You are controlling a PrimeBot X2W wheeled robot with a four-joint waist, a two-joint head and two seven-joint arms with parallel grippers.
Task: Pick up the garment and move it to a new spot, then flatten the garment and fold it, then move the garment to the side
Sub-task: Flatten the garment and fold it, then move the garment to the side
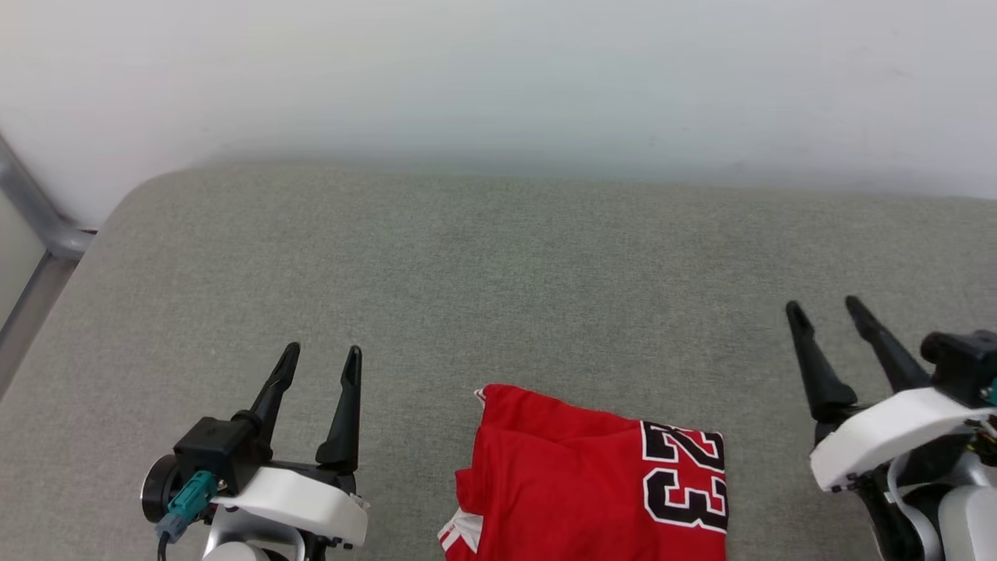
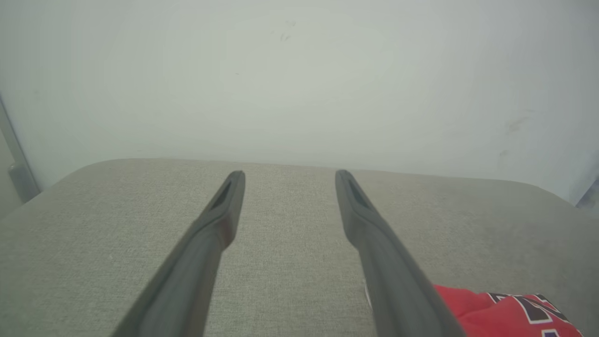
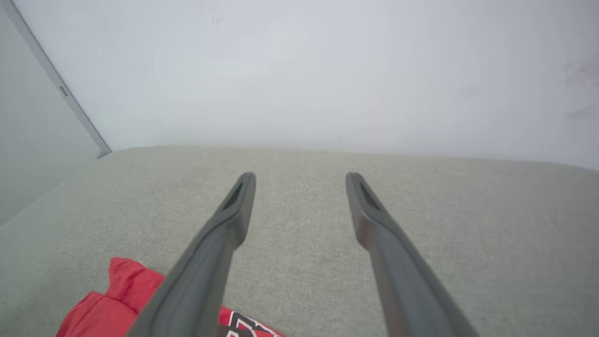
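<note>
Head view shows the folded red jersey (image 1: 584,475) at six o'clock, flanked by left gripper (image 1: 323,351) and right gripper (image 1: 822,304), jaws wide and empty, probably because folding is finished.

I find the pad (image 1: 498,257) ahead of the left gripper (image 1: 321,357) matt, coarse-woven cloth; garment (image 1: 576,483) smooth jersey; fingers (image 2: 220,220) matt plastic.

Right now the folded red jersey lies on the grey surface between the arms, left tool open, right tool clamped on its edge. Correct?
No: the head view shows the right tool open and clear of the jersey. The rest holds: folded, on the grey surface, left tool open.
</note>
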